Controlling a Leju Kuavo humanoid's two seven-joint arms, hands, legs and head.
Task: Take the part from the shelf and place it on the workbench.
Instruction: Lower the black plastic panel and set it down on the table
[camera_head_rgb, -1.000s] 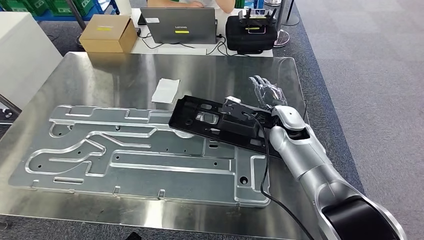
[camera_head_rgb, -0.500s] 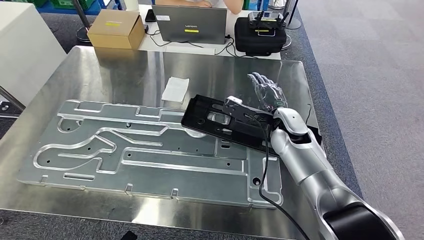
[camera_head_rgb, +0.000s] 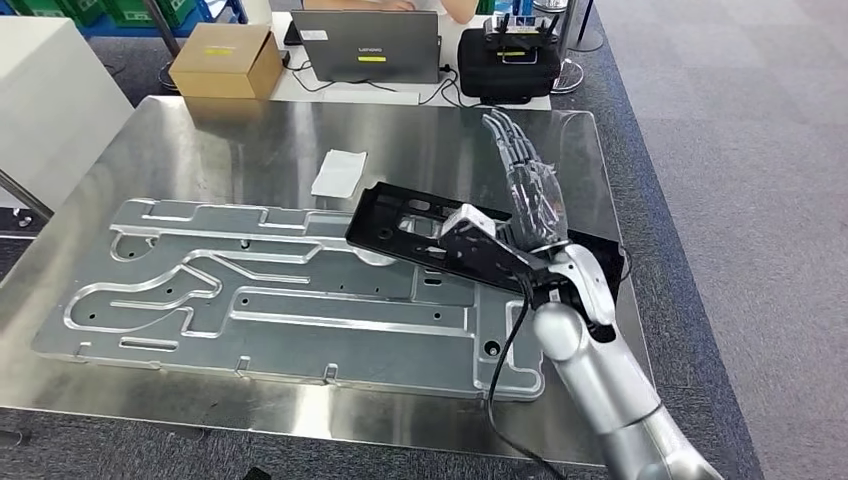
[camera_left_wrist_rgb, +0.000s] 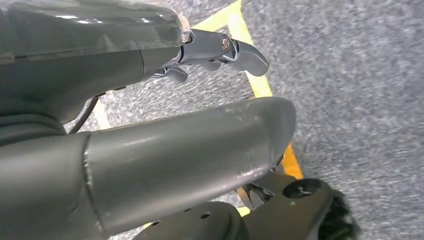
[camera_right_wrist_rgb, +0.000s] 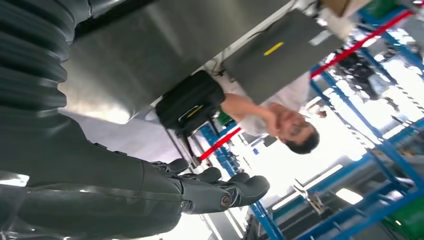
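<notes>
The right hand (camera_head_rgb: 528, 195) rises with fingers spread, holding nothing; the black part (camera_head_rgb: 440, 238) lies beneath it on the workbench (camera_head_rgb: 250, 160). Best withdrawn straight up; a snag could drag the part.

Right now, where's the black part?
Head view: the black part lies on the workbench, right of centre, overlapping the right end of the machined aluminium plate, beneath the right hand.

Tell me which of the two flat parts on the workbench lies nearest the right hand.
The black plastic part. Its near end lies right by the right hand, and it rests partly on the far larger silver machined plate, which spreads away toward the robot's left.
</notes>
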